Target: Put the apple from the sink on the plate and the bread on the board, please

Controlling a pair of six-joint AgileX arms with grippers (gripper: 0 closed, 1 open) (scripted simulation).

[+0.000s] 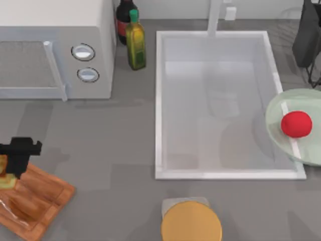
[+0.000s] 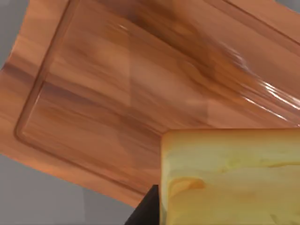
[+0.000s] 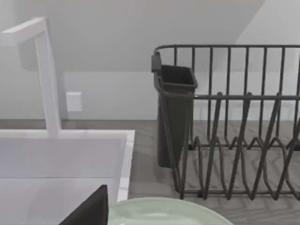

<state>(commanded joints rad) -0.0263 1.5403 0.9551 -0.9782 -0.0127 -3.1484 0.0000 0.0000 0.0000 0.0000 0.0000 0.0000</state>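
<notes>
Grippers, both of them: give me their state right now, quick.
Left gripper: shut on the bread, over the board at the table's left.
Right gripper: near the plate; cannot be told.

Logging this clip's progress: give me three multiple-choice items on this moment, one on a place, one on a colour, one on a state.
1. Where is the apple?
A. in the sink
B. on the plate
C. on the board

2. What colour is the round disc below the sink in the top view?
A. orange-tan
B. blue
C. white

3. What is the left gripper holding?
A. nothing
B. a bottle
C. the bread

Answers:
1 B, the red lump rests on the green plate.
2 A, seen in the top view.
3 C, the bread sits at the jaws above the board.
</notes>
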